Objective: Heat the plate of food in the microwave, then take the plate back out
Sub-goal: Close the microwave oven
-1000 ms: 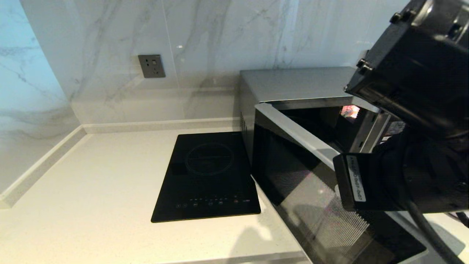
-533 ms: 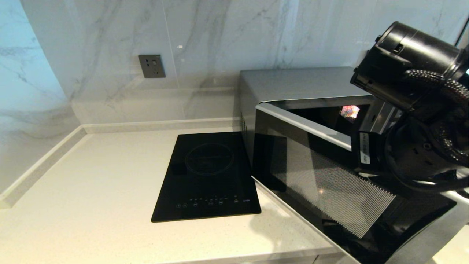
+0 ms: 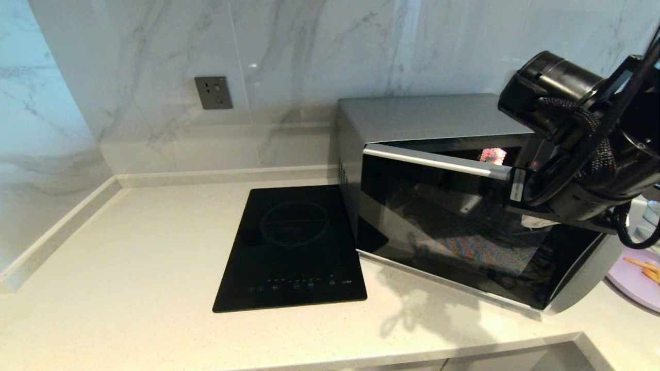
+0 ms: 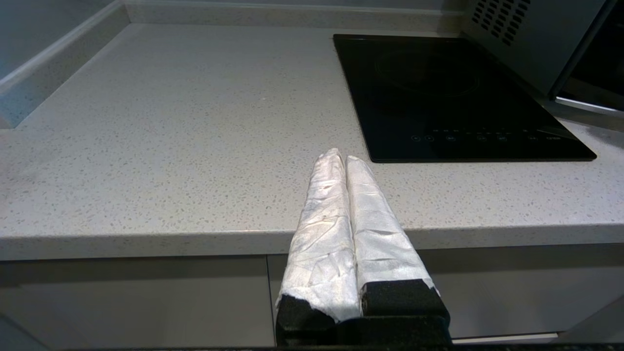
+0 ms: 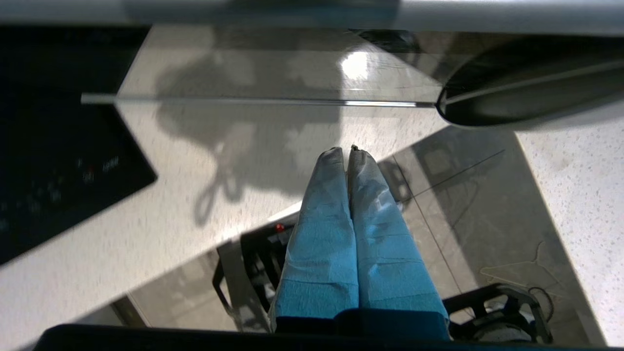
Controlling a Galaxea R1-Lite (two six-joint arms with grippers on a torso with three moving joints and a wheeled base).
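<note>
The silver microwave stands at the back right of the counter. Its dark glass door hangs a little ajar, with a narrow gap along the top. My right arm is pressed close in front of the door's right side. In the right wrist view my right gripper is shut and empty, pointing down past the door glass at the counter edge and floor. The lilac plate of food, with orange sticks on it, sits on the counter right of the microwave. My left gripper is shut and empty above the counter's front edge.
A flat black induction hob lies in the counter just left of the microwave, also in the left wrist view. A grey wall socket is on the marble backsplash. The counter's front edge runs close below.
The microwave door has swung from wide open to almost shut. My right arm followed it back toward the microwave, and the plate came into view at the far right.
</note>
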